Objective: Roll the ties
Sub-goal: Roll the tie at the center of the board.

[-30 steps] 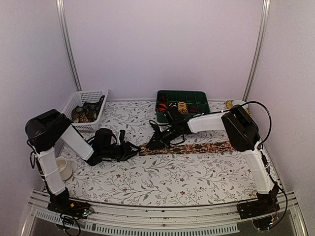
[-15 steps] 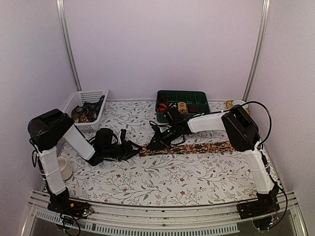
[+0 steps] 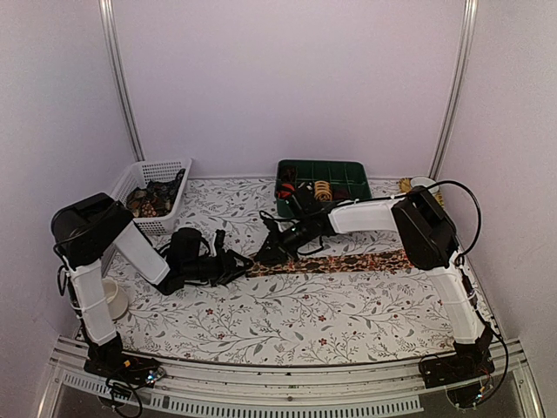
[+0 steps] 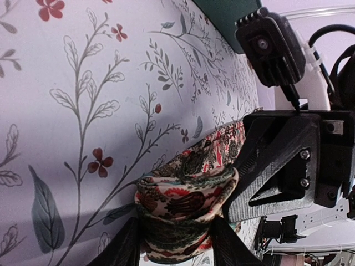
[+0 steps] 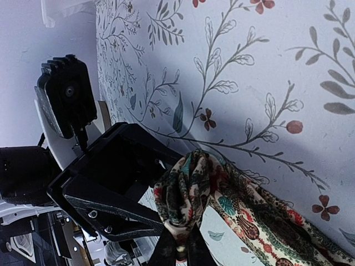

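A dark brown floral tie (image 3: 348,261) lies stretched left to right across the middle of the table. Its left end is bunched into a small roll (image 4: 183,199). My left gripper (image 3: 242,261) comes in from the left, and in the left wrist view its gripper (image 4: 176,244) has both fingers (image 4: 119,249) pressed against the roll's sides. My right gripper (image 3: 264,252) meets it from the right. In the right wrist view it (image 5: 181,252) is shut, pinching a fold of the same tie (image 5: 188,199). The two grippers nearly touch.
A white mesh basket (image 3: 152,187) with more ties stands at the back left. At the back centre a green compartment tray (image 3: 344,174) holds rolled ties. A white bowl (image 3: 111,296) sits by the left arm's base. A small white item (image 3: 419,184) lies at the back right.
My left gripper has barely moved, still around the tie's rolled end. The right gripper has shifted slightly left with the fold it holds.
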`<control>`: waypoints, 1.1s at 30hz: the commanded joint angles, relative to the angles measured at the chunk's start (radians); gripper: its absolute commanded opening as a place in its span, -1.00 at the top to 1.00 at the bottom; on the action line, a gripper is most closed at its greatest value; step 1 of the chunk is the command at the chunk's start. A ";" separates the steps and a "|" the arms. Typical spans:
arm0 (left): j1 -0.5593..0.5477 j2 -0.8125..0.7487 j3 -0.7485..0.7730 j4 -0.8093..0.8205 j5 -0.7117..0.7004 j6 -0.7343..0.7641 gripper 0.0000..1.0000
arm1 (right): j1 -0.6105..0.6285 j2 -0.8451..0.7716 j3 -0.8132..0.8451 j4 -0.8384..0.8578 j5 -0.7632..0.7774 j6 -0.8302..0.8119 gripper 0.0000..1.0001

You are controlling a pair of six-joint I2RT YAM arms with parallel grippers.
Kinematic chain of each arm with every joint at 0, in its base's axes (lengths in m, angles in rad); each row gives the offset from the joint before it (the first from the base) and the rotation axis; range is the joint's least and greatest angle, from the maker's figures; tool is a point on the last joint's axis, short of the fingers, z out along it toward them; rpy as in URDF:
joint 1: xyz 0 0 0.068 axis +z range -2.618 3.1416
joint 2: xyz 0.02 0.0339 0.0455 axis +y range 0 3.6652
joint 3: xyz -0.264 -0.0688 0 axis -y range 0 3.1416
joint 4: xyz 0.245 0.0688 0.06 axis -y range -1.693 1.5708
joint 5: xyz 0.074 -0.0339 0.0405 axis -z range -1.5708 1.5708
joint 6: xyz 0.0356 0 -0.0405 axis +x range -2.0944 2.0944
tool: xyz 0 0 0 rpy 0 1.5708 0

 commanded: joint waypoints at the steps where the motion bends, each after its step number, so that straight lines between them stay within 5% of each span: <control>1: -0.010 0.033 -0.012 -0.012 -0.012 -0.003 0.11 | 0.017 0.078 0.025 -0.018 0.005 -0.009 0.88; 33: -0.008 0.085 0.025 -0.116 -0.031 -0.011 0.15 | 0.011 0.137 0.046 -0.101 0.096 -0.073 0.87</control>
